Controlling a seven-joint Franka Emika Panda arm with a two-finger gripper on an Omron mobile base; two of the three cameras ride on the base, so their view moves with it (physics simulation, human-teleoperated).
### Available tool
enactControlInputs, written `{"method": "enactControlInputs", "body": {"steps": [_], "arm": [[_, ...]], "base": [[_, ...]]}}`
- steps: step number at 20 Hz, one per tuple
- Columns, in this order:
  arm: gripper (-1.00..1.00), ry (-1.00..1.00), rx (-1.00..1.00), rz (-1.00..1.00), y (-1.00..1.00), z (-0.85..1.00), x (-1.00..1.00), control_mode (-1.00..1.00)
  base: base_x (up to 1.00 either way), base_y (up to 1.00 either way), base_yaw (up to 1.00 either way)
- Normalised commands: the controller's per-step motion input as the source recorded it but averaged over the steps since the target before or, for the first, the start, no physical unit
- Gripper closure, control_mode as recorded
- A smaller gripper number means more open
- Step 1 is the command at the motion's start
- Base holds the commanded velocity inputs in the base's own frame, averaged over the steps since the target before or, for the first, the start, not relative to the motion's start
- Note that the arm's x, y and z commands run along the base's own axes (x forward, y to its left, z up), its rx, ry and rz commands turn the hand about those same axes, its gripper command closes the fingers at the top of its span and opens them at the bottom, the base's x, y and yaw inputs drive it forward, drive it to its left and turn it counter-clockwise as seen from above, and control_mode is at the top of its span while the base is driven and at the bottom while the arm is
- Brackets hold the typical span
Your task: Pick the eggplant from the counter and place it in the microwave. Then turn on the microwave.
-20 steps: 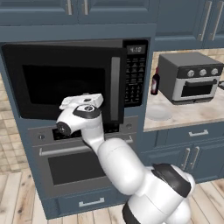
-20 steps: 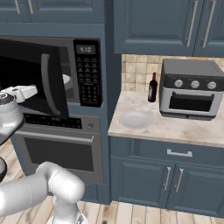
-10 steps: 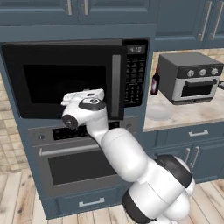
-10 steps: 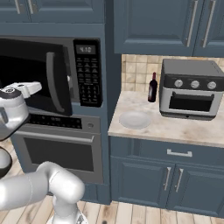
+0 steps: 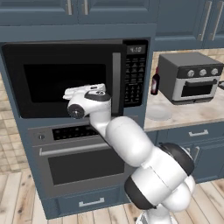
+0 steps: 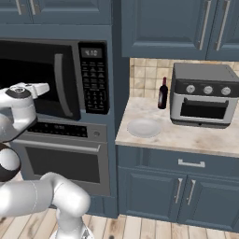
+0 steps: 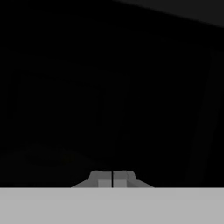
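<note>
Base views flank arm, share microwave (image 5: 74,78) front; hand view pressed near dark glass.

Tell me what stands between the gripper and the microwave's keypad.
Only the vertical grey door handle, sideways between them. The gripper, jaws shut, faces the large black microwave's glass door left of it; the keypad sits right of it.
</note>
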Motion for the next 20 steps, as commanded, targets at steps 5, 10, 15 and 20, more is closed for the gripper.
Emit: {"method": "enactControlInputs", "body": {"steps": [5,10,15,20], "arm": [[1.0,0.04,0.03,0.06,-0.05,0.11,0.15,-1.0],[1.0,0.03,0.03,0.05,-0.04,0.08,0.15,-1.0],[1.0,0.03,0.02,0.05,-0.05,0.05,0.14,-1.0],[1.0,0.02,0.02,0.05,-0.06,0.05,0.14,-1.0]], "base": [[0.0,0.0,0.0],[0.0,0.0,0.0],[0.0,0.0,0.0],[0.0,0.0,0.0]]}}
